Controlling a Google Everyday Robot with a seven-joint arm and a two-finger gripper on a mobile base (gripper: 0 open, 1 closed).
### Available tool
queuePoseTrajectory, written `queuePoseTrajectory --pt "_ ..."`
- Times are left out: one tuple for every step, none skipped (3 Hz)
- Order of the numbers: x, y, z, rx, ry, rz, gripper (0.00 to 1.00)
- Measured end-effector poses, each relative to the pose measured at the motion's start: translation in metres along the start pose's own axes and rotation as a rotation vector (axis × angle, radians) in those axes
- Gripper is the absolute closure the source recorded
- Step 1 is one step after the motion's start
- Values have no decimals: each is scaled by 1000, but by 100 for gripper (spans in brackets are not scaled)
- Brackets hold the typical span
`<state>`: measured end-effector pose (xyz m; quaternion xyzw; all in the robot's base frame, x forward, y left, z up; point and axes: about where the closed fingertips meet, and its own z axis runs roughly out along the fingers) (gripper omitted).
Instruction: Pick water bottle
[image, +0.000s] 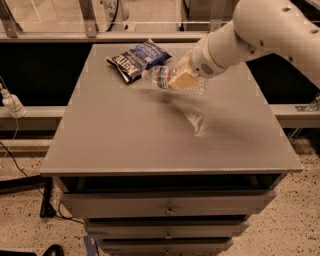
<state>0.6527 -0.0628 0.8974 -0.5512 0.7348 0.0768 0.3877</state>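
Camera view: the water bottle (159, 76) is at the back-centre of the bench (125, 140), lying roughly horizontal w/ its pale cap end pointing left toward the chip bag (137, 59). It's clear ribbed plastic w/ a red-and-blue label band; can't tell what's inside. The gripper (181, 79) comes in from the right on a smooth, rounded white arm (260, 30). Its jaws are clenched on the bottle's body, a tan pad lying across the plastic. A soft shadow falls on the bench just below the bottle.

The chip bag is dark blue, crinkled and glossy w/ white lettering, lying flat just left of the bottle's cap. The bench top is matte grey, flat and square-edged. Below it are grey drawers (167, 210), closed, w/ small knobs.
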Motion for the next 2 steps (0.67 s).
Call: queuePoseTrajectory --pt "-17 3 -28 -14 -77 -18 100" --pt "-19 4 -30 -17 -89 -17 100"
